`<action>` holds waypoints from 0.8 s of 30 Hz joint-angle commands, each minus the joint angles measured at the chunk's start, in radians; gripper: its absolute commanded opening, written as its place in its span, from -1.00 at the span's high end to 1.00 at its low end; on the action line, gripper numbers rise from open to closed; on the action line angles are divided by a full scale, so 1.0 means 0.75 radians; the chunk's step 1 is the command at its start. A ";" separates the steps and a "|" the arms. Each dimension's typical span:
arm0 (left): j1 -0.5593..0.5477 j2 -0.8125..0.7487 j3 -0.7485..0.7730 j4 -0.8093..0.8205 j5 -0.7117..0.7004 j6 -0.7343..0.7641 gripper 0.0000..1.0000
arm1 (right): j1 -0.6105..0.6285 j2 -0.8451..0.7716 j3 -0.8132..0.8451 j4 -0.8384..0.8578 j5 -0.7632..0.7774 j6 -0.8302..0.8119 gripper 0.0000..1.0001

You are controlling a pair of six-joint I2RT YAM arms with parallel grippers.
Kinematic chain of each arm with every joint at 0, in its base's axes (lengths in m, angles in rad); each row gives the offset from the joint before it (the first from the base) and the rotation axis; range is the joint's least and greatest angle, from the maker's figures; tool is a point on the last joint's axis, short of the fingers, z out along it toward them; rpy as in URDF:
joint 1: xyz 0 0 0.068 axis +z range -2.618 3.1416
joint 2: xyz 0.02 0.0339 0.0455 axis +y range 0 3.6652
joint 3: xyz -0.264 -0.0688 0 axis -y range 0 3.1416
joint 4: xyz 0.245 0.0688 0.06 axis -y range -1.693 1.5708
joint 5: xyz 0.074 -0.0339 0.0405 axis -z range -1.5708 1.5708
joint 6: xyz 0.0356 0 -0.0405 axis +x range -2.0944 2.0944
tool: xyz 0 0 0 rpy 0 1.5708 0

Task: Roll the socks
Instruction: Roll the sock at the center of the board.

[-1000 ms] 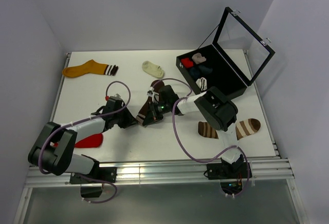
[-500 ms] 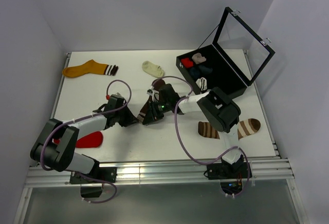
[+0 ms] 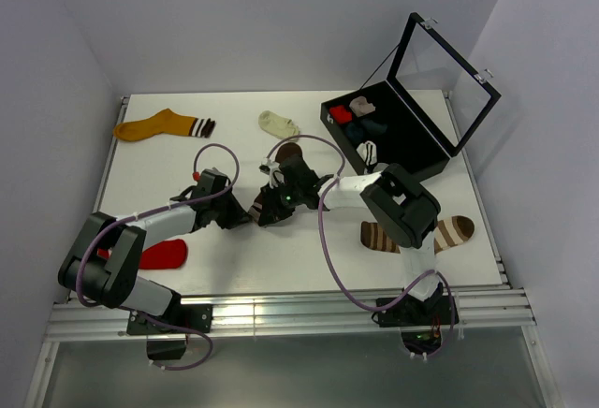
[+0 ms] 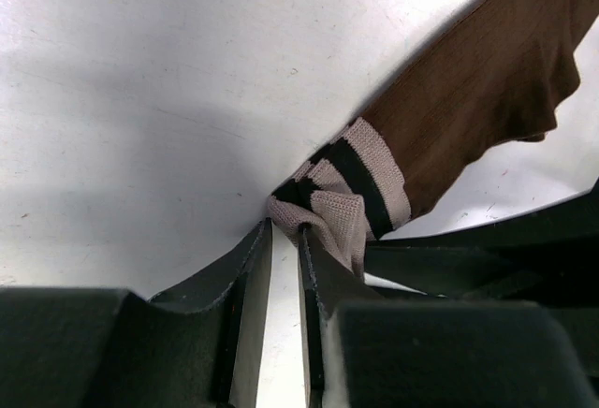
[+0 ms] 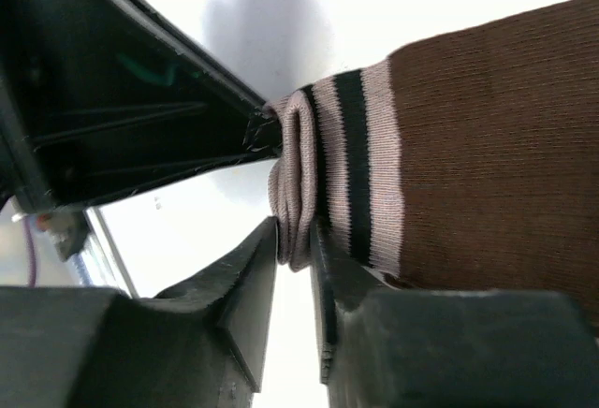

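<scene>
Right gripper (image 5: 295,249) has re-closed on brown sock (image 5: 487,146) cuff (image 5: 342,165) fold; left gripper (image 4: 285,240) pinches cuff edge. Roll just starting.

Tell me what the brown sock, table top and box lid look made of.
The brown sock looks like matte knitted fabric: stitch rows show. The table top seems hard white laminate or painted board, faintly scuffed. The box lid is a clear panel, glass or plastic, black-framed.

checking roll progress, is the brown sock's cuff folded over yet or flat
Folded over, barely: both wrist views show the striped cuff doubled at its edge; the rest of the brown sock lies flat.
</scene>
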 commanded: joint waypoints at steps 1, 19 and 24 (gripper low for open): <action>-0.002 0.019 0.039 -0.041 -0.016 -0.003 0.53 | 0.025 0.021 0.008 -0.130 0.273 -0.110 0.46; -0.002 -0.159 0.047 -0.067 -0.053 0.027 0.06 | -0.071 0.090 0.079 -0.089 -0.191 0.174 1.00; 0.002 -0.263 -0.020 -0.039 -0.065 0.052 0.00 | -0.104 0.123 0.093 -0.083 -0.275 0.262 1.00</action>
